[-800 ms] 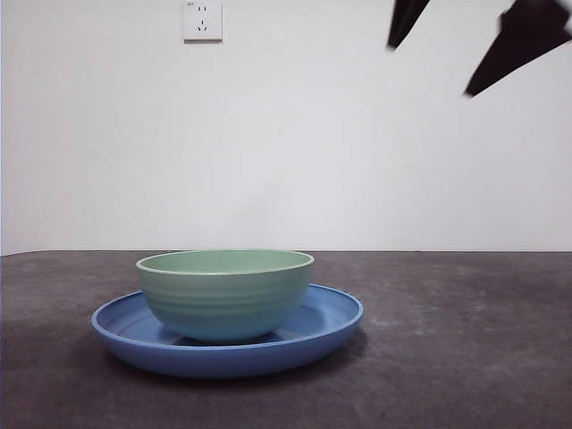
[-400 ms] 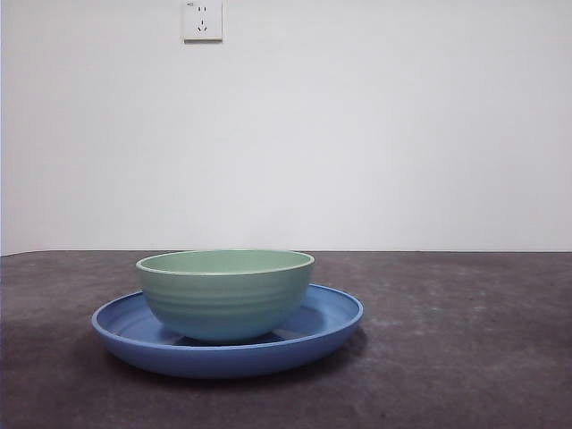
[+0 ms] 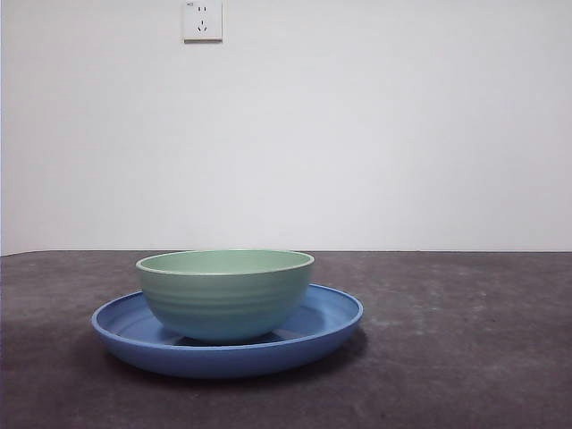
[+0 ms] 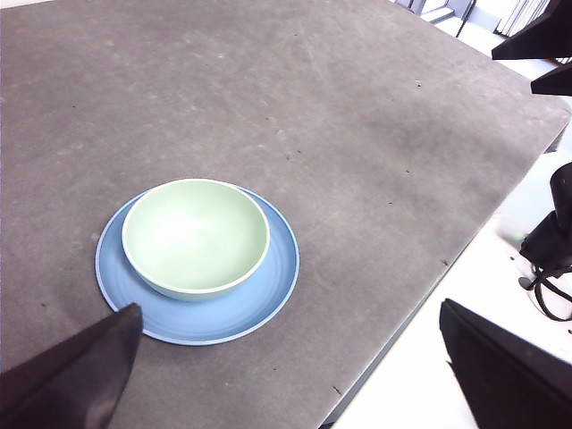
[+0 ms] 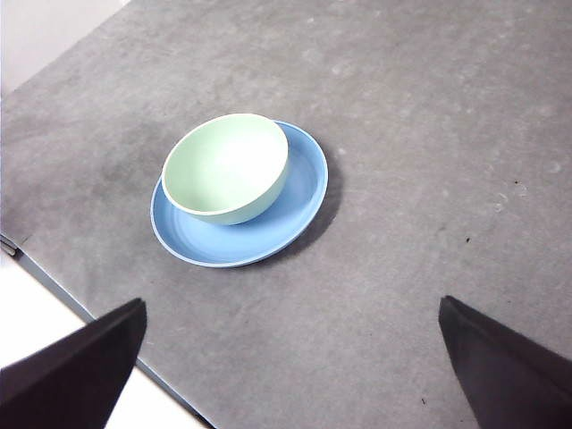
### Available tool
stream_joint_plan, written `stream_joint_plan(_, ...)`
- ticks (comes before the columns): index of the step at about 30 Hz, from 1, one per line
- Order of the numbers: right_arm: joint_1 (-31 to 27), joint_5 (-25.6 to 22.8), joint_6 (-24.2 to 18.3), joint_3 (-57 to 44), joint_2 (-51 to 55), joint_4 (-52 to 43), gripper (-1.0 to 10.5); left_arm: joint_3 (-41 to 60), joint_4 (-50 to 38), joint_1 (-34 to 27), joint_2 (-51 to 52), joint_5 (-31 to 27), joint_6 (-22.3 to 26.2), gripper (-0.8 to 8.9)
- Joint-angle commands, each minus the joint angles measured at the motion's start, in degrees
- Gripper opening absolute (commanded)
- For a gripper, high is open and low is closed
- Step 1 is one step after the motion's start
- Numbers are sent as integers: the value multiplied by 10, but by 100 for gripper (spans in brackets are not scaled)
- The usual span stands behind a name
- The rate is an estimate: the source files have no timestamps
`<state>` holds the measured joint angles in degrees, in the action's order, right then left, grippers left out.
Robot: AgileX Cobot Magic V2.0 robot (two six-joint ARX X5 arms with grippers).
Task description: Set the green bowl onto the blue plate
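Since a second earlier, the black jaw tips had left the front view's top corner — nothing else shifted. The bowl [image 3: 225, 293] sat upright on the plate [image 3: 331, 323], off-centre. Both pincers hung high and well apart from it, the left gripper [image 4: 286, 375] and right gripper [image 5: 290, 366] each spread wide, empty — the bowl ahead of both.

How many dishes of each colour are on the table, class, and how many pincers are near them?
Green: 1, the green bowl, sitting inside the blue plate.
Blue: 1, the blue plate, flat on the dark table.
Pincers near the dishes: 0; the left pincer and right pincer are both open and raised well clear.
Total dishes: 2.
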<state>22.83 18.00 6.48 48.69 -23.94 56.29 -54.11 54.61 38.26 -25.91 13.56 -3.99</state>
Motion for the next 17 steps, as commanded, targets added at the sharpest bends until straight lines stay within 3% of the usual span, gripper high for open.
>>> stream_joint_plan(1,3,2,10,1,-2,-7,525,-5,-5,2,-2,-1,3,530)
stream_joint_plan(8,3,2,10,1,-3,-18,524,-5,-4,2,-2,-1,3,495)
stream_joint_plan(11,3,2,11,1,-3,-28,503,-5,-4,2,-2,-1,3,275)
stream_joint_plan(12,3,2,10,1,-3,-30,435,-5,-4,2,-2,-1,3,169)
stream_joint_plan(13,3,2,10,1,-3,-32,263,-5,-4,2,-2,-1,3,52)
stream_joint_plan(14,3,2,10,1,-3,-32,114,-5,-4,2,-2,-1,3,-5)
stream_joint_plan(15,3,2,10,1,-3,-32,-23,-5,-4,2,-2,-1,3,17)
stream_joint_plan(17,3,2,10,1,-3,-33,24,-5,-4,2,-2,-1,3,16)
